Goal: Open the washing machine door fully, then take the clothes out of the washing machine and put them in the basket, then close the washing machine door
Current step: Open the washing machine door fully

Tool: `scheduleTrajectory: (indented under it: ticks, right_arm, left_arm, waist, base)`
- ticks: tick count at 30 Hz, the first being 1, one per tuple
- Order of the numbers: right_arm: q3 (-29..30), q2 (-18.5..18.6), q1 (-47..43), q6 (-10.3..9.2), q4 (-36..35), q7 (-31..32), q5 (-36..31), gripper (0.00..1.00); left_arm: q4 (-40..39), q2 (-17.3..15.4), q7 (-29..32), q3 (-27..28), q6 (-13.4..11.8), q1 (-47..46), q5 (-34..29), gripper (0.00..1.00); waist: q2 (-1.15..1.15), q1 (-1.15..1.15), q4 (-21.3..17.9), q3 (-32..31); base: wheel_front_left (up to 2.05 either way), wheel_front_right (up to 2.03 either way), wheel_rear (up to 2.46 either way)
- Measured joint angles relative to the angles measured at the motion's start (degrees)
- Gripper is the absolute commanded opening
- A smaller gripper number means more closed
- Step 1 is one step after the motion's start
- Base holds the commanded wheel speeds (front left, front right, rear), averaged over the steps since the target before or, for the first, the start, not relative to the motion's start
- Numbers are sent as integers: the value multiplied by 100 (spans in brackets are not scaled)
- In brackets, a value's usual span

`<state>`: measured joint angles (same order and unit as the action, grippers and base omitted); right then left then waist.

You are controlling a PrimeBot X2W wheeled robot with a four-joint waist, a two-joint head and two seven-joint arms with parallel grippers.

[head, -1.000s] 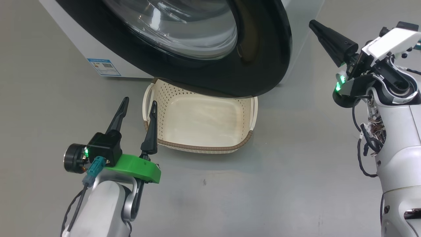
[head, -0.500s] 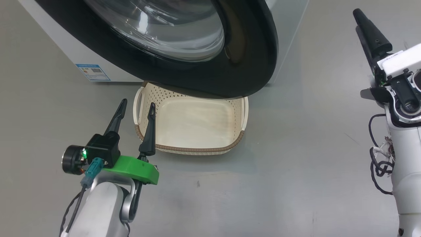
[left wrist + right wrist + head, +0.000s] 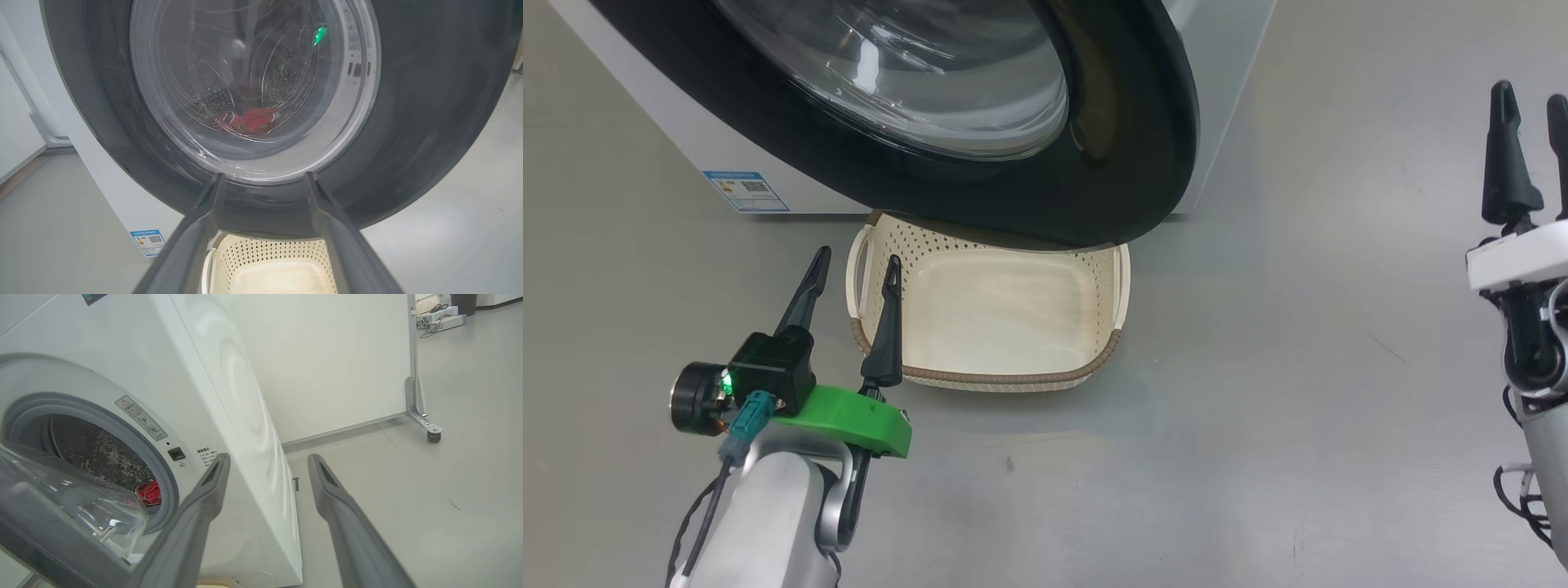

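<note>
With the left claw (image 3: 858, 255) and right claw (image 3: 1530, 91) both spread open and empty, the soft, light jersey (image 3: 253, 119) lies at six o'clock in the drum (image 3: 94, 453), behind the stiff, glossy, part-open door (image 3: 1094, 188), likely best hooked at its three-o'clock rim.

1. The washing machine door (image 3: 1127, 163) ran off the head view's top edge and hid the far rim of the basket (image 3: 988, 377).
2. The clothes (image 3: 253, 118) were a blurred red patch behind the door's glass, and their lettering could not be made out.
3. One finger of the right gripper (image 3: 1531, 91) was cut by the head view's right edge.
4. The print on the blue label sticker (image 3: 745, 190) was too small to read.
</note>
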<state>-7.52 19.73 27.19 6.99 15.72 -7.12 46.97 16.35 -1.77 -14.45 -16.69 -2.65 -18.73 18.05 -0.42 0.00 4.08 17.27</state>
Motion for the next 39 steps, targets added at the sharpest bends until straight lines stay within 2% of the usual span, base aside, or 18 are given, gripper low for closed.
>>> scheduleTrajectory:
  ticks: [1,5,7,12,30,39]
  right_arm:
    - [-46,22,-137,0,110,-283,-274,100]
    - [-243,79,-283,-7,287,-625,-797,100]
    - [-328,129,-352,-69,352,-783,-1054,100]
    - [-602,138,-470,-215,510,-780,-1474,100]
    - [-762,-308,-666,-413,834,-779,-1806,100]
    - [-620,-424,-667,-414,811,-779,-1922,100]
  left_arm:
    - [12,1,0,8,2,1,0,100]
    - [38,0,0,69,18,16,-9,100]
    - [64,0,0,64,38,24,-9,100]
    - [113,0,0,66,49,53,-9,100]
    - [211,-1,0,163,70,223,-118,100]
    - [213,-1,0,187,96,236,-136,100]
  waist:
    - [0,0,-12,-13]
    - [0,0,-43,-44]
    - [0,0,-63,-68]
    - [0,0,-83,-115]
    - [0,0,-111,-269]
    - [0,0,-147,-303]
  base:
    - [0,0,0]
    - [0,0,0]
    - [0,0,0]
    - [0,0,0]
    - [0,0,0]
    - [0,0,0]
